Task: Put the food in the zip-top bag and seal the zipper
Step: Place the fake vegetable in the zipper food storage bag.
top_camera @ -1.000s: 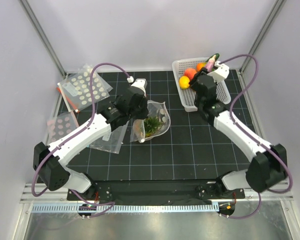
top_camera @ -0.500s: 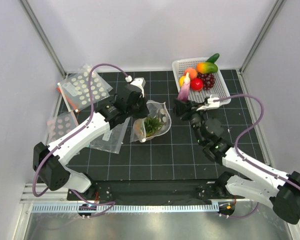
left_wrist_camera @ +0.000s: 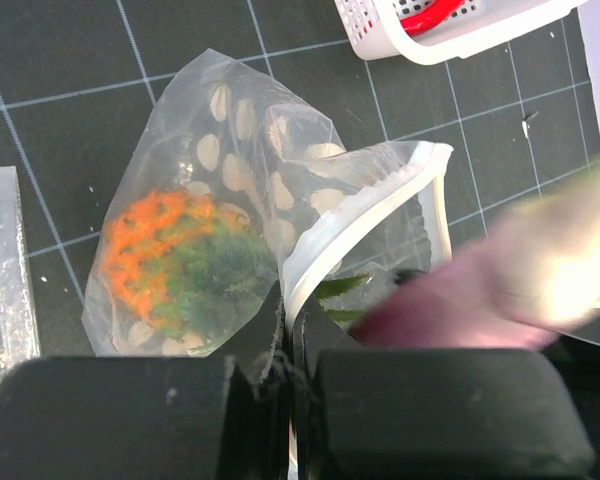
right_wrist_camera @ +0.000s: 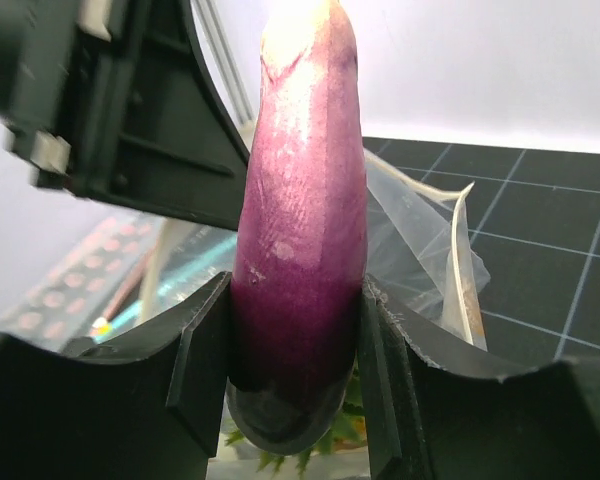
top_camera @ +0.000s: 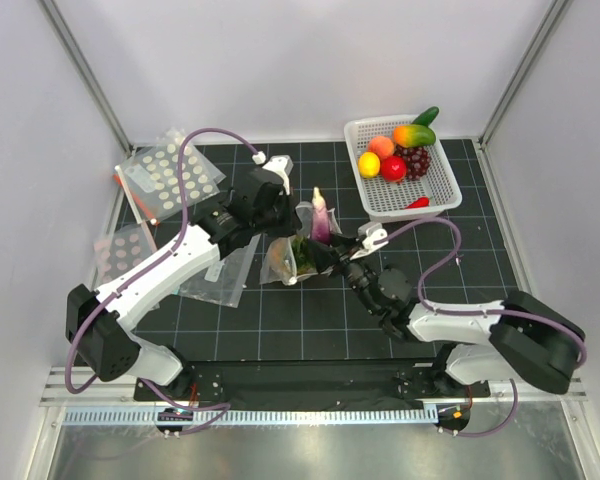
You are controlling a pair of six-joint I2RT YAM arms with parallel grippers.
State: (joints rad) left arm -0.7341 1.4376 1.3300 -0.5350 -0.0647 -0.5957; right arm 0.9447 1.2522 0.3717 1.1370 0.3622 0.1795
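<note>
Left gripper (left_wrist_camera: 288,350): black fingers pinched together on the rim of the zip-top bag (left_wrist_camera: 270,150), its mouth gaping.
Inside the bag: pineapple (left_wrist_camera: 150,250), orange body, green crown.
At the mouth: eggplant (left_wrist_camera: 460,300), a purple blur, apparently just over the zipper (left_wrist_camera: 365,205).
Top right: white basket (left_wrist_camera: 480,30) holding a red chili pepper (left_wrist_camera: 430,12).
Left edge: second clear bag (left_wrist_camera: 5,270) flat on the black gridded mat (left_wrist_camera: 60,100).

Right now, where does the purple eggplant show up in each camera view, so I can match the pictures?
Top external: the eggplant stands upright near the centre, over the bag's mouth.
Left wrist: the eggplant is a blurred purple shape at the right, low in the frame.
Right wrist: the eggplant stands upright and fills the centre.
Shared landmark: the zip-top bag, next to the eggplant in all three views.
</note>
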